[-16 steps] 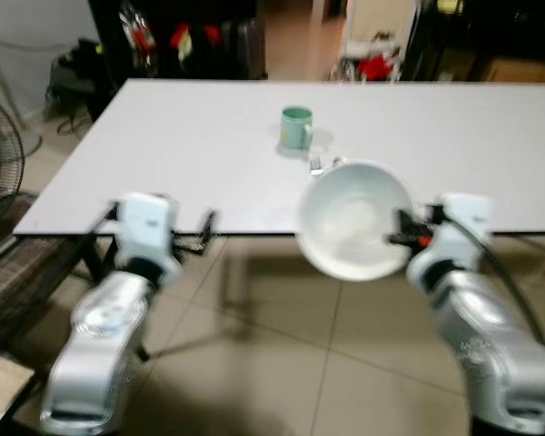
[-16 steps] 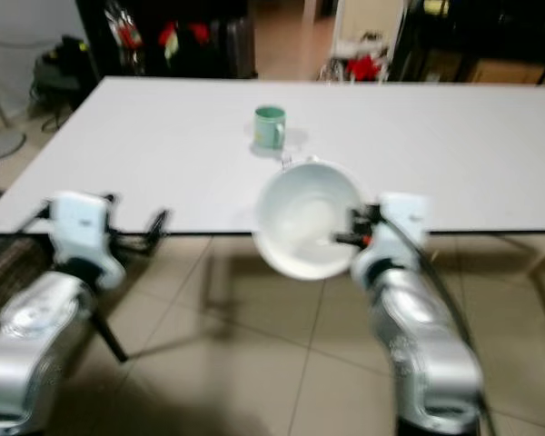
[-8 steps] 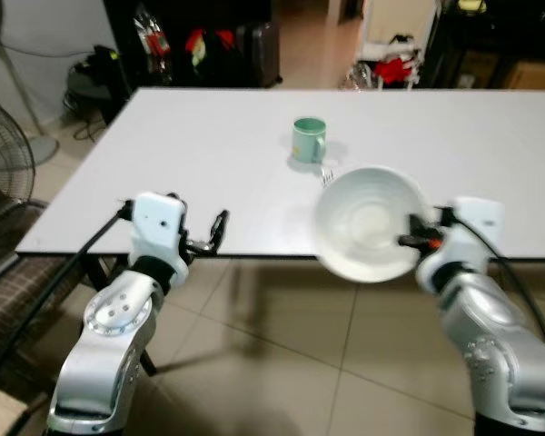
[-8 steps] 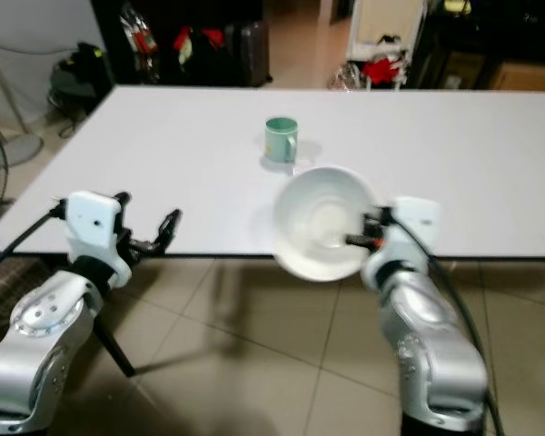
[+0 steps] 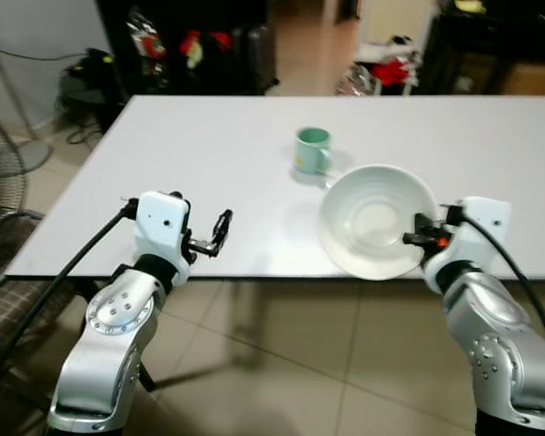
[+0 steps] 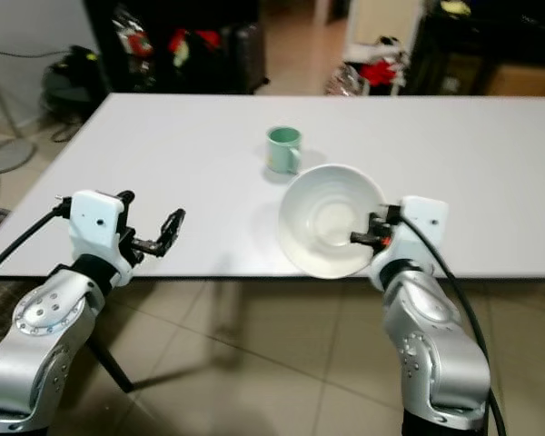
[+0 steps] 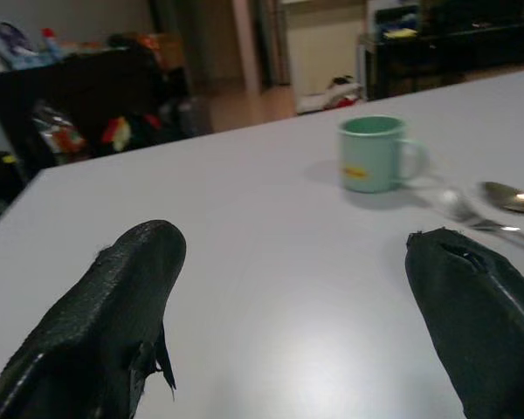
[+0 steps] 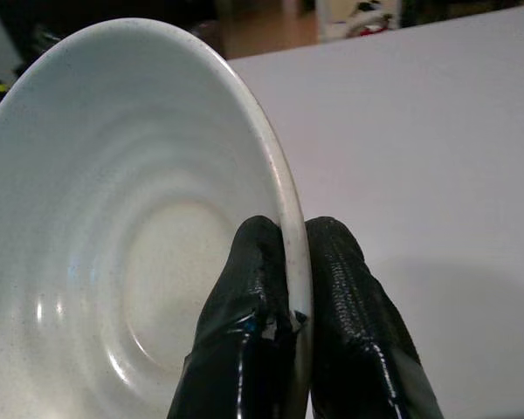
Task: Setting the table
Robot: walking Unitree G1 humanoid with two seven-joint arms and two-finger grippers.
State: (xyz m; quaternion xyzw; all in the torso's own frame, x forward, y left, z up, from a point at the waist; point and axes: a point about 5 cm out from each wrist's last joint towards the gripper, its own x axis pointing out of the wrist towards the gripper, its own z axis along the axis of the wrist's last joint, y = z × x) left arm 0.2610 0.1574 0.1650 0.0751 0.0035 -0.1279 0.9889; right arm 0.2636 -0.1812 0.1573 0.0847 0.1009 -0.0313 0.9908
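So far the white desk (image 5: 163, 163) carries little: a green mug (image 5: 312, 150) stands near its middle, and just right of the mug, on the near side, lie a fork (image 7: 458, 209) and a spoon (image 7: 511, 196), as the left wrist view shows. The setting looks barely begun, with the bowl still to be put down and probably more to fetch.

The white bowl (image 5: 378, 221) is held tilted above the near edge of the desk, right of centre and just near of the mug. The right pincer (image 5: 420, 238) is clamped on its right rim, one finger (image 8: 244, 323) inside and the other outside, the rim pinched tight between them.

The left pincer (image 5: 220, 232) hovers at the near left edge with its fingers (image 7: 113, 305) spread wide, holding nothing.
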